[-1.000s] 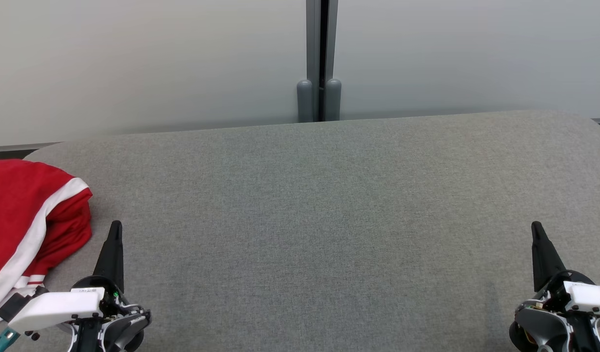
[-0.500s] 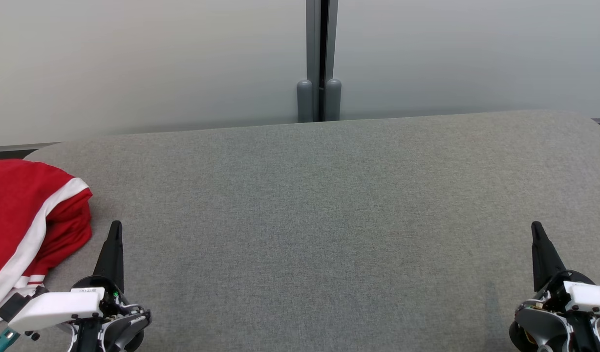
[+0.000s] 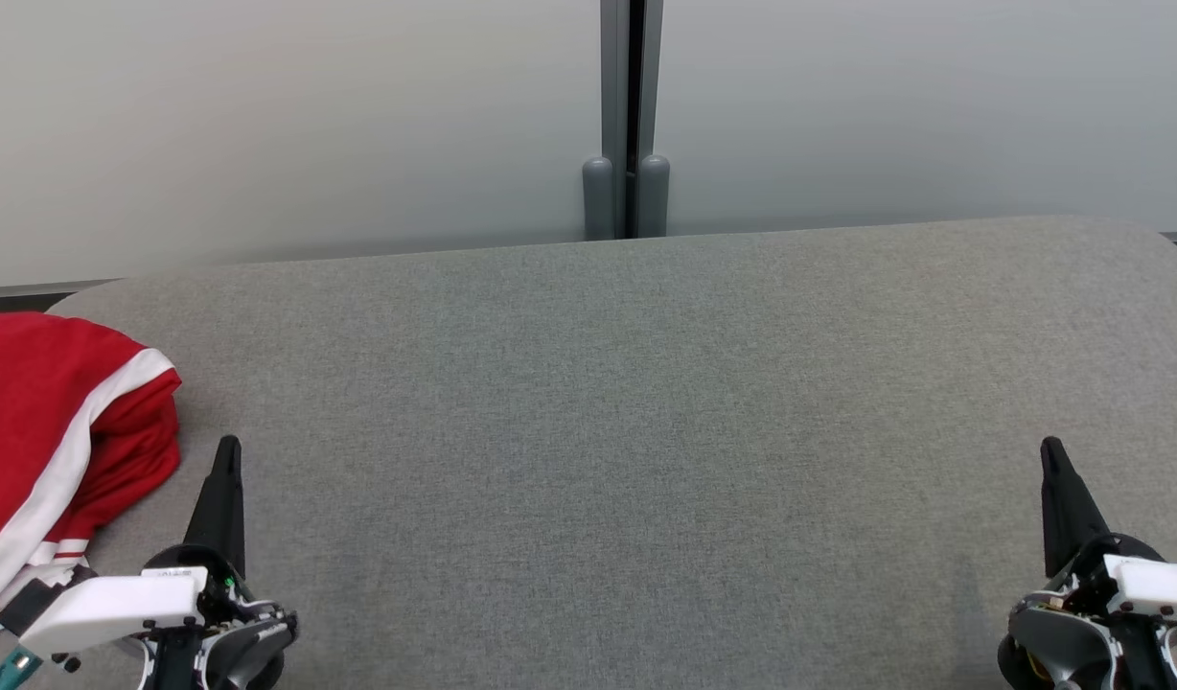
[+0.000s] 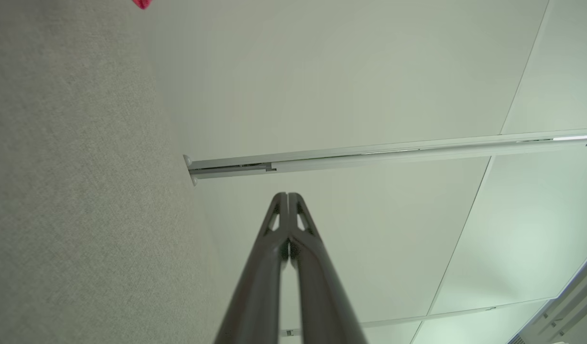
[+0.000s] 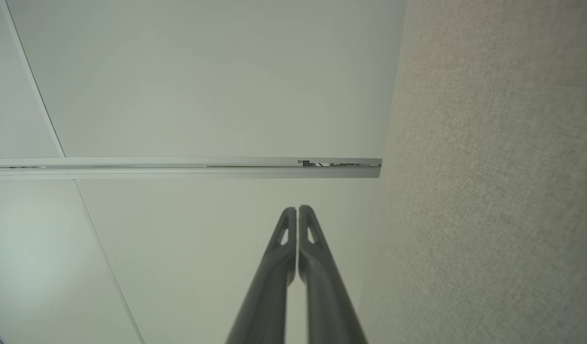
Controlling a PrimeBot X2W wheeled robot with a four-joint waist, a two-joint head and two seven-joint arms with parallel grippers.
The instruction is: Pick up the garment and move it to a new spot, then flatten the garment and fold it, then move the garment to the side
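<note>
The garment (image 3: pixel 42 431) is red with a white stripe and lies bunched at the left edge of the grey fabric surface (image 3: pixel 627 431); a small red scrap of it (image 4: pixel 142 4) peeks in at the top of the left wrist view. My left gripper (image 3: pixel 228 448) is shut and empty at the lower left, just right of the garment and apart from it. Far off at the lower right, my right gripper (image 3: pixel 1050 450) is shut and holds nothing. Both wrist views show fingertips pressed together, left gripper (image 4: pixel 288 196) and right gripper (image 5: pixel 298 209).
A pale wall panel (image 3: pixel 291 125) stands behind the surface, split by a grey vertical post (image 3: pixel 630 115) at the middle. The surface's rounded far corners show at left and right.
Both grippers have dropped very slightly in the head view; the garment has not moved.
</note>
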